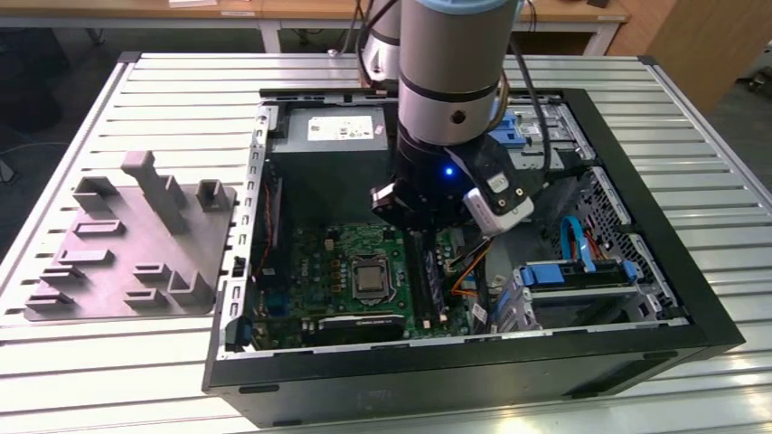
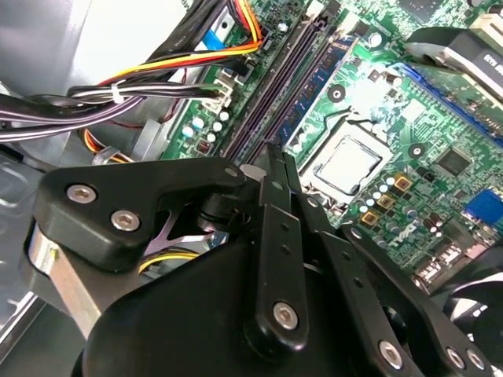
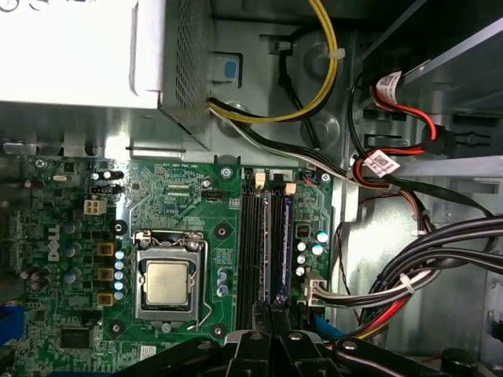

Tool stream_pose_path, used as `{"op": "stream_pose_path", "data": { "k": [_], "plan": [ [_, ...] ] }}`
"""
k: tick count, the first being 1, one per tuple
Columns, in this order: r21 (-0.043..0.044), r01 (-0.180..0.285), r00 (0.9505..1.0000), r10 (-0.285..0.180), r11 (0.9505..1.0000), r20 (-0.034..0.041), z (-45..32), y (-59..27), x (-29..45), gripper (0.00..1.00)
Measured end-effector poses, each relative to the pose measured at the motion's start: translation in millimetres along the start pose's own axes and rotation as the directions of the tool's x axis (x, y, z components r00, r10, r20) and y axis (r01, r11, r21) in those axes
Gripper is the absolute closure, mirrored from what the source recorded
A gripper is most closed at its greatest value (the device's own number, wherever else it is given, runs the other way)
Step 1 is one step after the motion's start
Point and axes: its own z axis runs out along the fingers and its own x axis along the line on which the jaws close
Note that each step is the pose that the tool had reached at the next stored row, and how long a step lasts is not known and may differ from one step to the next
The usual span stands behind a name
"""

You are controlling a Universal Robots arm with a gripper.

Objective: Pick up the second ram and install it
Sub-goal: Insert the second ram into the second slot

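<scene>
Slatted metal table (image 1: 121,371) with an open desktop computer case (image 1: 483,371) lying on it. A grey moulded fixture plate (image 1: 133,262) sits beside the case on the exterior view's left. A robot arm reaches down into the case over the green motherboard (image 3: 181,204).

In the second wrist view the gripper (image 2: 280,161) has its two black fingers drawn close together, apparently pinching a thin stick. In the first wrist view that stick, the second ram (image 3: 280,243), runs out from the fingertips as a narrow dark bar with a bluish face. It lines up with the black memory slots (image 3: 250,243), on the side away from the CPU socket (image 3: 167,283).

Judged from this, the pick-up is done (the ram is well apart from the fixture plate). Whether it is pressed home in a slot or poised just above one cannot be told. The two slots nearer the socket look empty.
</scene>
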Motion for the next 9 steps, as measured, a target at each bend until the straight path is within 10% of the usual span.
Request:
{"op": "stream_pose_path", "data": {
  "k": [9],
  "plan": [
    [0.0037,0.000,1.0000,0.000,1.0000,-0.0002,2.2,-0.2,0.4,0.89]
  ]
}}
